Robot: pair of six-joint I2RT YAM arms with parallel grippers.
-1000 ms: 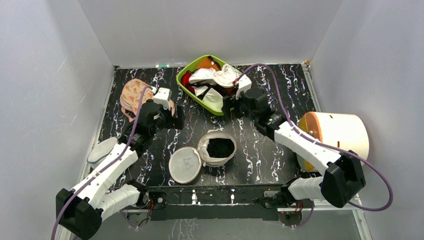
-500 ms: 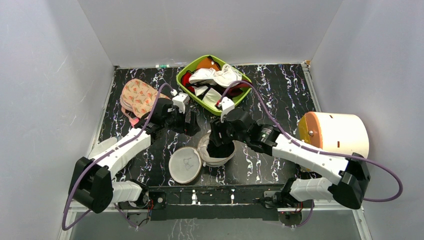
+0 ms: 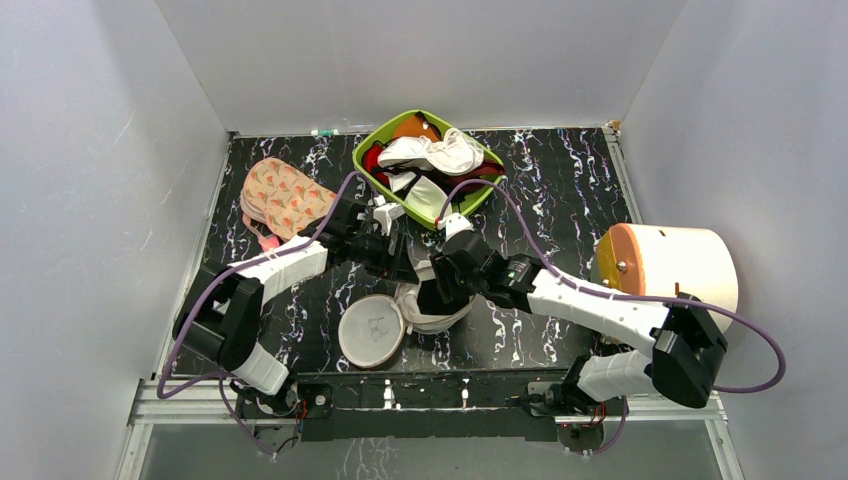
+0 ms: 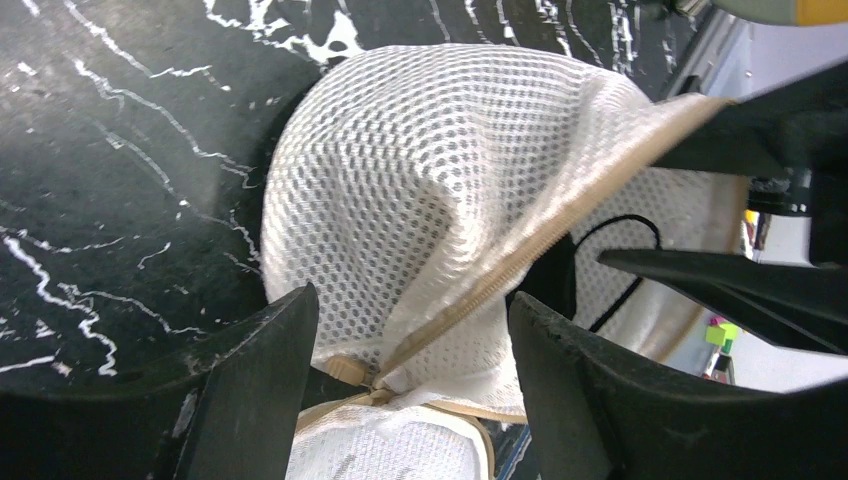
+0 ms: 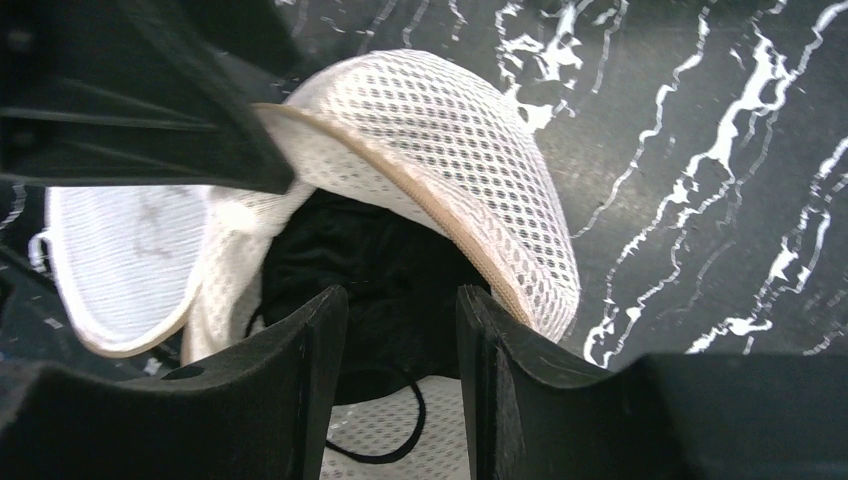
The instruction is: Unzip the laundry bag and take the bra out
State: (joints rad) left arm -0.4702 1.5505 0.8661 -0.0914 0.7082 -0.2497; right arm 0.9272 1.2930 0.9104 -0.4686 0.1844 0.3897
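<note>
The laundry bag [image 3: 438, 318] lies open mid-table, lid [image 3: 371, 329] flopped toward the bases. Directly below the right gripper [image 5: 402, 295] — fingers spread, nothing held — sits the black bra [image 5: 370, 260], so that arm is nearer. The left gripper [image 4: 410, 300], also spread, straddles the far-left zip rim [image 4: 560, 215].

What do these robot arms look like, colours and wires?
The left arm and right arm have white shells with black joints; a purple cable loops along each. The left end effector and right end effector each have two matte black tapered fingers.
</note>
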